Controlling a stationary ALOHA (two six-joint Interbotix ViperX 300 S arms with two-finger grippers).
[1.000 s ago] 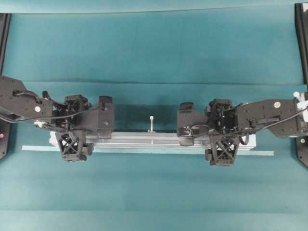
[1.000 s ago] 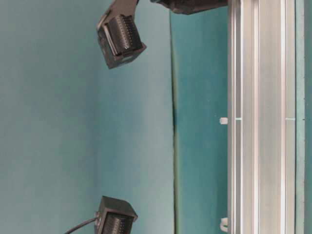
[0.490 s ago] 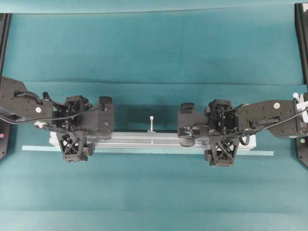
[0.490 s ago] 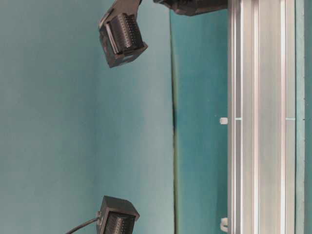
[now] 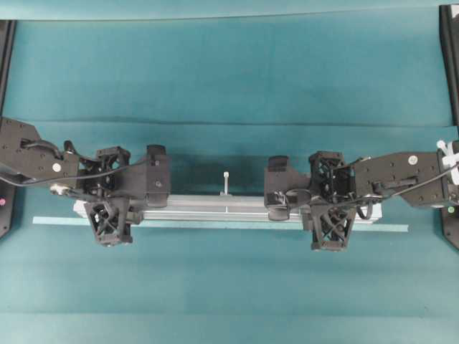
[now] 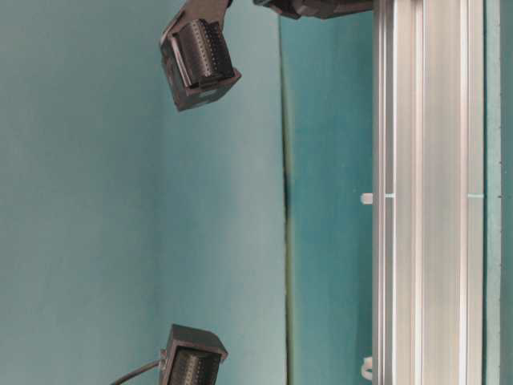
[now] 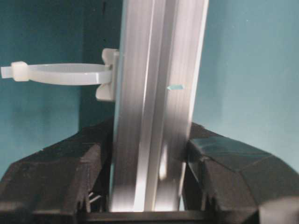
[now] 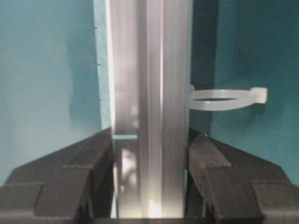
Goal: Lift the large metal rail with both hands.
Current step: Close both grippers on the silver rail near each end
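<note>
Large metal rail [image 5: 215, 208] lies lengthwise 9-to-3 across the middle of the teal tabletop [image 5: 229, 79]. Left gripper [image 5: 109, 215] at rail's 9 o'clock end, jaws clamped on both rail sides. Right gripper [image 5: 330, 220] toward the 3 o'clock end, jaws pressed against rail likewise. White zip tie at mid-rail, 12 o'clock side. Thin pale tape strip [image 5: 387, 228] just beside rail at 6 o'clock.
</note>
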